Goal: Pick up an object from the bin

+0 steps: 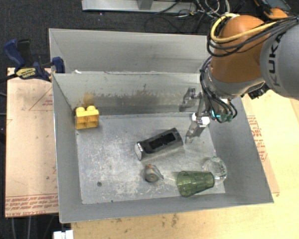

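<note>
A scuffed grey metal bin (65,148) sits on light tan boards over dark flooring strewn with cables. From the left, a yellow block (86,117) lies by the far wall, a flat black handset (159,143) mid-bin and a green cup (195,182) on its side nearer. The jaws, spread and empty, hang just beside the handset's right end. The grey arm (289,59) bears lettering beginning "KU".

Even, fairly bright overhead light fills the grey metal bin (139,49), with soft, short shadows under its contents, a mild sheen on the arm's rounded orange cover (239,44) and dim dark floor (35,9) around.
</note>
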